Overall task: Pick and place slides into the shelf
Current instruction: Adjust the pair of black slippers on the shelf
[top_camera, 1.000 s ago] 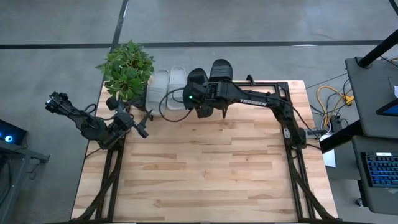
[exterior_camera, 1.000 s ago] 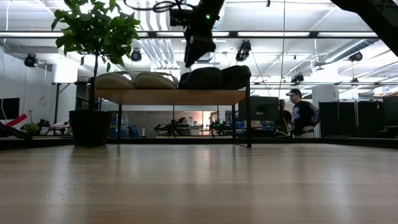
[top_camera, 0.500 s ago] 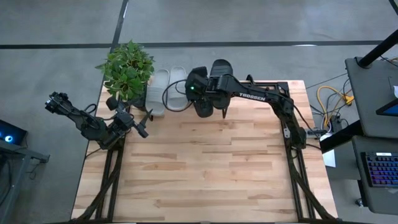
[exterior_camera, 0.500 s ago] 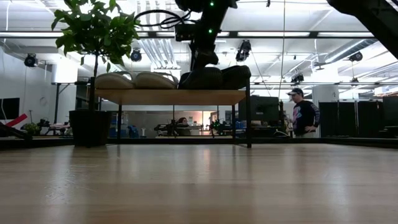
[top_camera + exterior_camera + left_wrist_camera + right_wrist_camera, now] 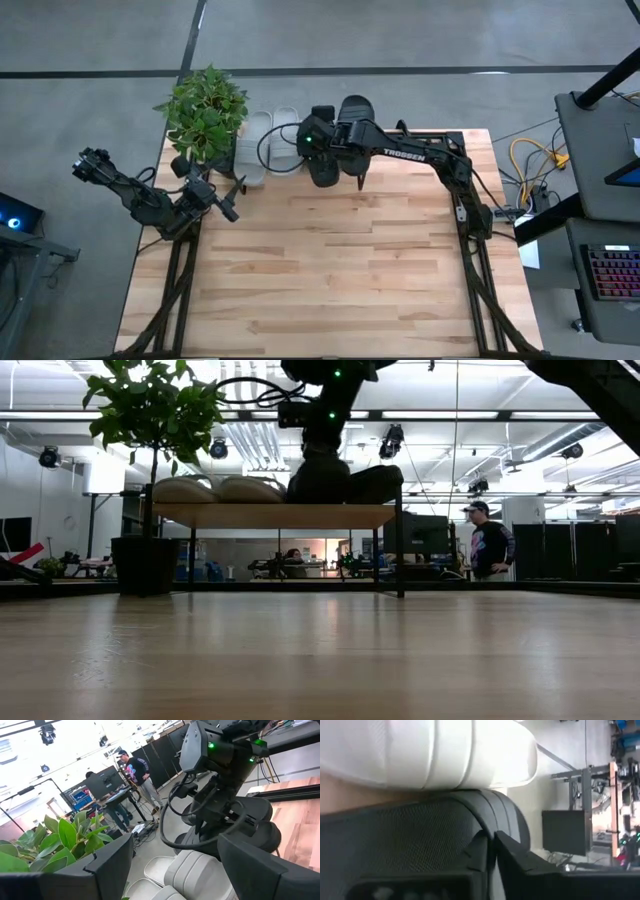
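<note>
On the shelf (image 5: 280, 515) at the table's far edge, two light grey slides (image 5: 255, 148) (image 5: 285, 140) lie soles down beside two black slides (image 5: 355, 110) (image 5: 325, 172). My right gripper (image 5: 490, 845) is shut and slants down onto the left black slide (image 5: 320, 485), next to a grey slide (image 5: 420, 750). At the table's left edge, my left gripper (image 5: 182, 860) stands open and empty, held level and aimed at the shelf. My right gripper's fingertips (image 5: 482, 842) pinch the edge of the left black slide's strap (image 5: 420, 830). They come slanting down from the table's right and near side. The slide stays on the shelf's top board, close against the neighbouring grey slide.
A potted plant (image 5: 205, 110) stands at the shelf's left end, close to the grey slides. A wide stretch of the wooden tabletop (image 5: 330, 270) lies in front of the shelf. Beyond the table a person (image 5: 485, 545) stands in the room.
My right gripper has gone down and toward the far edge, from just above the left black slide onto its strap. The left arm has kept still.
</note>
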Controlling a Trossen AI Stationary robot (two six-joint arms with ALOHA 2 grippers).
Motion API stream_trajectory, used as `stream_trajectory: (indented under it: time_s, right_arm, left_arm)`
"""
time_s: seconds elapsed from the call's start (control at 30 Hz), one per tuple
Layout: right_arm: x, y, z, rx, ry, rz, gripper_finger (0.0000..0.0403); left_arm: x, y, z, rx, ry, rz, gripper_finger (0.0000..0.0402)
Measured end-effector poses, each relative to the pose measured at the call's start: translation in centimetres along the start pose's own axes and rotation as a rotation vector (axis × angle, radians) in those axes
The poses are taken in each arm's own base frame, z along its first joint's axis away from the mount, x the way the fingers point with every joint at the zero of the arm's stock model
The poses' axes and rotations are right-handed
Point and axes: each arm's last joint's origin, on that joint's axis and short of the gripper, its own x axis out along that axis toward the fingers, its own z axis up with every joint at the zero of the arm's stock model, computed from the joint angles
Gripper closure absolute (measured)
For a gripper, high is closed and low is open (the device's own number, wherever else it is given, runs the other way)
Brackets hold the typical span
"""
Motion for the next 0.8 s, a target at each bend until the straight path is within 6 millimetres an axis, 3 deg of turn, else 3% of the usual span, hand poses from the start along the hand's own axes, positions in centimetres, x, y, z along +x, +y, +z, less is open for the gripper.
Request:
stream_trajectory:
  time_s: [0.5,0.8]
  right_arm:
    - [-0.2,0.1,0.5,0.274,-0.008,-0.065,0.0389]
    - [-0.4,1.1,0.8,0.252,0.001,-0.086,0.0390]
  left_arm:
    - [0.1,-0.5,0.0,0.019,0.002,-0.002,0.0127]
    - [0.1,-0.5,0.0,0.017,0.002,-0.002,0.0127]
